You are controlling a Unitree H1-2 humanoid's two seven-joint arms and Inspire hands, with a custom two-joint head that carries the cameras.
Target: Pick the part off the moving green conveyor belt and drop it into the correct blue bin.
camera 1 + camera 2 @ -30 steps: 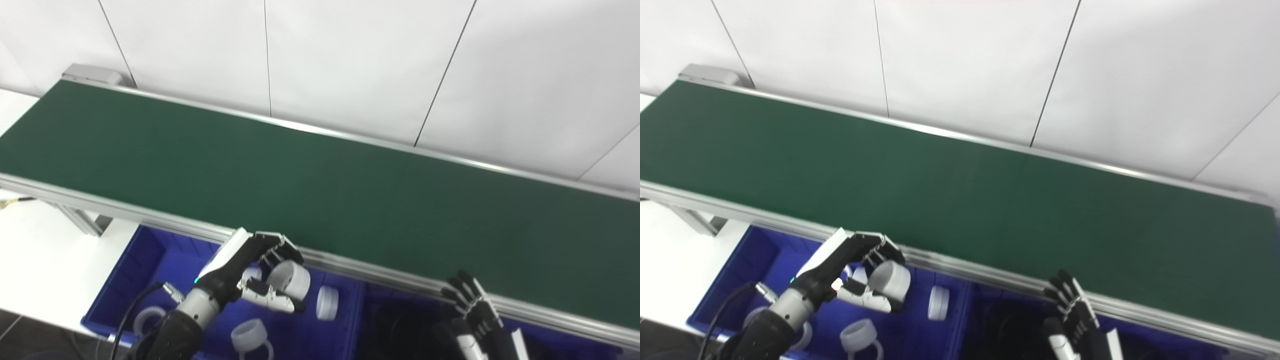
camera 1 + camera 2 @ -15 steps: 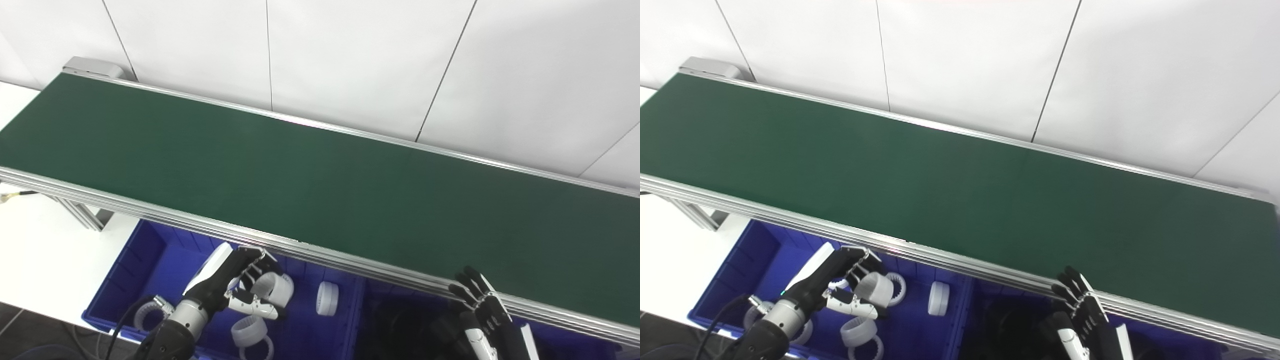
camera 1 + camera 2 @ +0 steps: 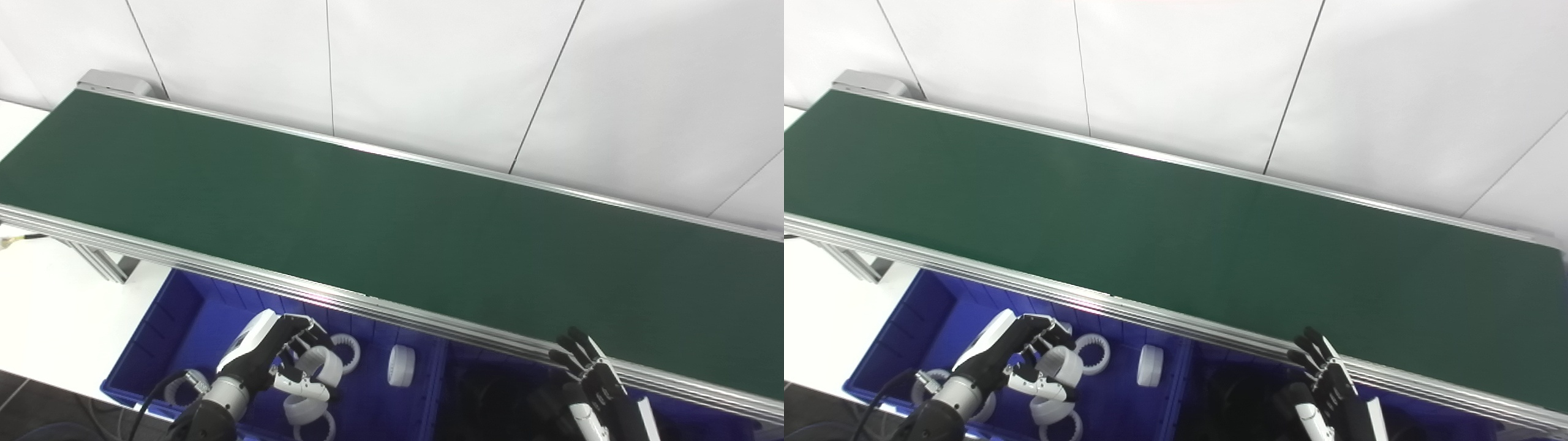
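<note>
Lower now: held white ring part (image 3: 323, 365).

Black-and-white hands (image 3: 278, 361) (silver wrist, black cable).

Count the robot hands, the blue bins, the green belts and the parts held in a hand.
Hands: 2 (left hand, right hand)
Blue bins: 2 (left bin, right bin)
Green conveyor belt: 1
Held white part: 1
Total: 6

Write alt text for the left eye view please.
The left robot hand holds a white ring low inside a blue bin of similar rings. An empty green conveyor belt runs above; the right robot hand waits open.
</note>
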